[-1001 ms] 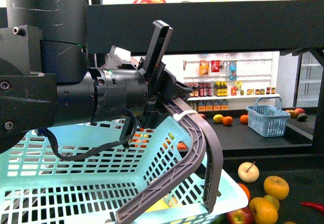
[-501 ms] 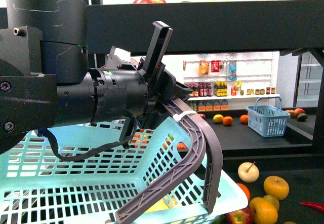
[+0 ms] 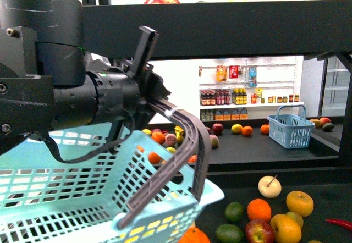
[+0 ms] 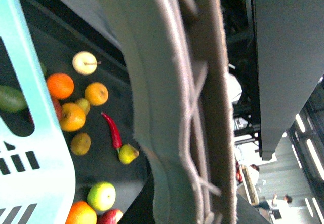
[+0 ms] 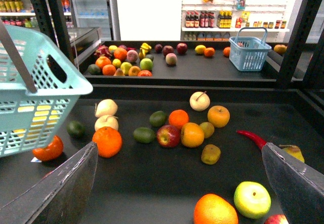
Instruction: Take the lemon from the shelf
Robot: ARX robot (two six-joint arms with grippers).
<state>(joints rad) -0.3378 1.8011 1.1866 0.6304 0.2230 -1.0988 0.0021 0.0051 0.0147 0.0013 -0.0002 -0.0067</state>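
Note:
The lemon (image 5: 206, 129), as far as I can tell, is the small yellow fruit in the near tray of the black shelf (image 5: 152, 87). It lies between a red apple (image 5: 168, 136) and larger orange-yellow fruits. The front view shows the lemon (image 3: 296, 216) at the lower right, and the left wrist view has the lemon (image 4: 82, 105) too. My right gripper (image 5: 179, 155) hangs open above the tray, short of the lemon, holding nothing. My left gripper (image 3: 159, 103) is shut on the grey basket handle (image 4: 177, 107), carrying the light-blue basket (image 3: 82, 199).
Oranges, limes, pale pears, a green apple (image 5: 251, 199) and a red chilli (image 5: 250, 138) are scattered over the tray. A dull brownish-yellow fruit (image 5: 211, 154) lies near the lemon. A far rack holds more fruit and a small blue basket (image 5: 247, 53). Black posts flank the tray.
My left arm and the basket have swung to the left and slightly higher in the picture. More of the tray's fruit and the far rack now shows in the front view.

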